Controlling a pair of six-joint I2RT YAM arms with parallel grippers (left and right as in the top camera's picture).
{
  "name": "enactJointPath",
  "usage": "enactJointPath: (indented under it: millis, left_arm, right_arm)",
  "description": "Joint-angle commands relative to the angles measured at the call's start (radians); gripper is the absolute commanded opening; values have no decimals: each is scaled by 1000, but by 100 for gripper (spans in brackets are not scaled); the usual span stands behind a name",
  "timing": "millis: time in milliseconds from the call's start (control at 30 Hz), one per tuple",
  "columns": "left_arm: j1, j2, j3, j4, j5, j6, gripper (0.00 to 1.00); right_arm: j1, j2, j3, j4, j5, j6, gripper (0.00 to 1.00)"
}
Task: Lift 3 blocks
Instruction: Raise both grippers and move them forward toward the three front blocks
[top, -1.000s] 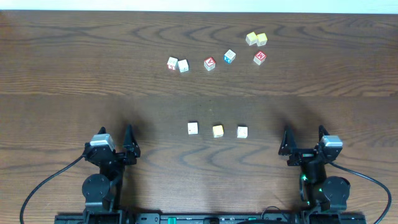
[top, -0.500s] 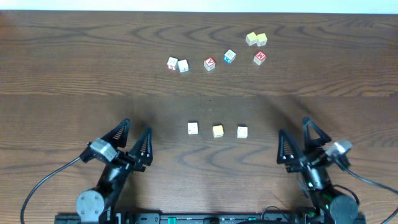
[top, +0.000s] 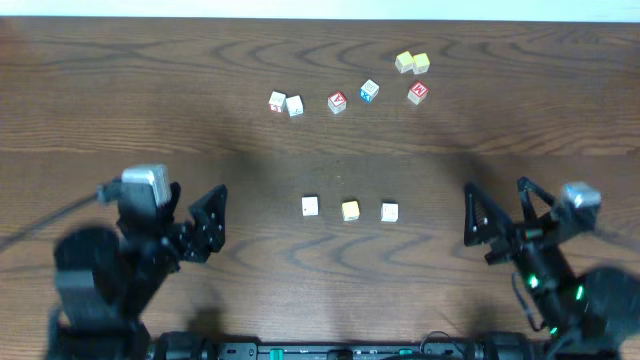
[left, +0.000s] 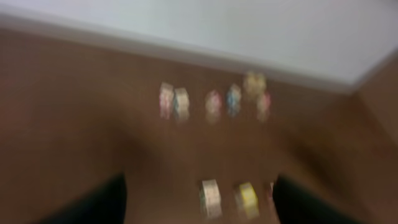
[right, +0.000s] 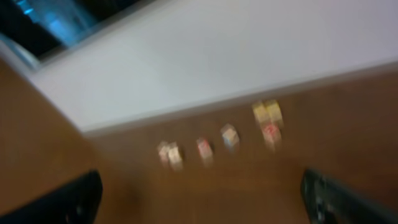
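While dark wood table (top: 90, 110) meets white wall (left: 217, 25), left gripper (top: 190, 215), right gripper (top: 507, 215) hover, jaws spread, empty; pale blocks (top: 350, 210) between them.

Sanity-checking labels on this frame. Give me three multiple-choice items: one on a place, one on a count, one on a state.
1. Where in the near row of three does the pale yellow block sit?
A. left end
B. middle
C. right end

2. How many cubes make up the far group toward the back of the table?
A. three
B. five
C. seven

3. What state are the left gripper and right gripper in?
A. both open and empty
B. left shut on a block
C. right shut on a block

Key:
1 B: a whitish block lies on one side of it and another on the other.
2 C: the overhead view shows seven there.
3 A: both sets of jaws stand spread over bare wood, apart from the row.
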Motion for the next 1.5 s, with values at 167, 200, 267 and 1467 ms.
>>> enactJointPath:
  millis: [167, 200, 267, 1467]
  left_arm:
    - [4, 346, 223, -279, 97, 56, 75]
    - [2, 369, 223, -304, 96, 56, 75]
    - [-11, 414, 223, -353, 95, 55, 75]
    - [-307, 1047, 212, -210, -100, -96, 19]
  right_arm:
    - [-26, 452, 401, -392, -315, -293, 99]
    - [-26, 488, 420, -411, -371, -283, 99]
    - [-26, 537, 430, -400, -461, -283, 99]
    - [230, 1270, 430, -517, 76, -95, 30]
